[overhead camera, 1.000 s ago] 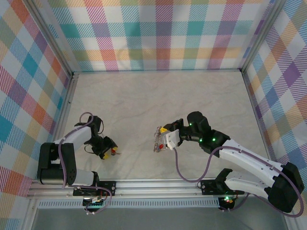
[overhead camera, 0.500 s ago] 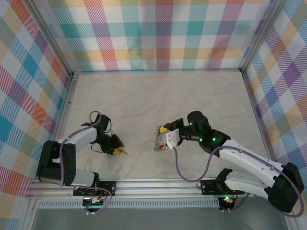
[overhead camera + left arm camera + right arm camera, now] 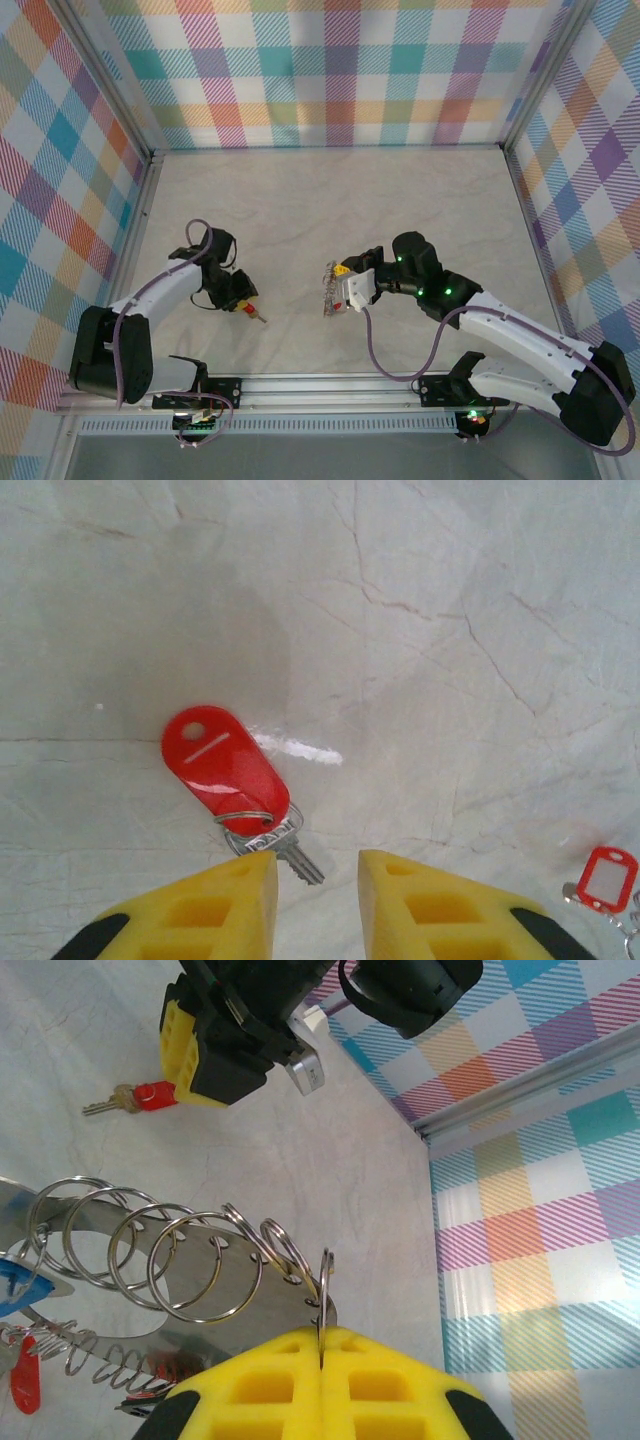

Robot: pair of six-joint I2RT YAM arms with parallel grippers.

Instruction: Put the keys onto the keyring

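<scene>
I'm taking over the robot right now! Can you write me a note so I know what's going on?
Left gripper: open above the red key, which lies flat on the table, not gripped.
Right gripper: shut on the keyring.
Done: a blue tag and a red tag seem to hang on the keyring already.
Left to do: grip the red key, carry it over, thread it on.

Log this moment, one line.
left gripper: jaws open at red key on table | right gripper: jaws shut on keyring | key not threaded
</scene>
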